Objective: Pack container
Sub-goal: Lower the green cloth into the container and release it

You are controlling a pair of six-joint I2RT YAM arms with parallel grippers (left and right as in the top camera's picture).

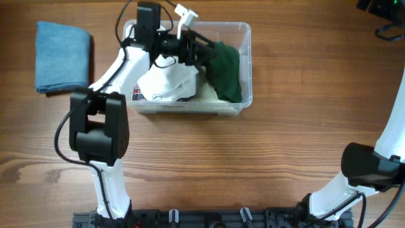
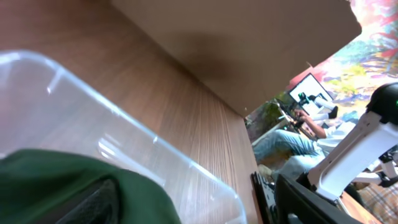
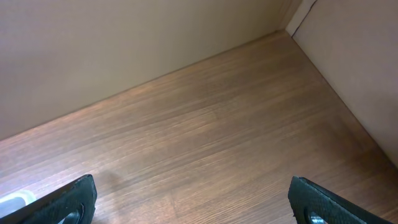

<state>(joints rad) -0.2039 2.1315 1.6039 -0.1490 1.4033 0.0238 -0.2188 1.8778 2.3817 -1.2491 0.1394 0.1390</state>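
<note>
The clear plastic container (image 1: 247, 63) stands at the back middle of the table. It holds a dark green cloth (image 1: 226, 69) on the right and a white cloth (image 1: 168, 82) on the left. My left gripper (image 1: 204, 54) hangs over the container beside the green cloth, its fingers spread. In the left wrist view (image 2: 196, 200) the green cloth (image 2: 50, 180) lies against one finger, with the container wall (image 2: 124, 143) behind. My right gripper (image 3: 193, 199) is open and empty above bare wood.
A folded blue cloth (image 1: 61, 56) lies at the back left of the table. The right arm's base (image 1: 373, 166) is at the front right corner. A wall runs along the table's far edge in the right wrist view.
</note>
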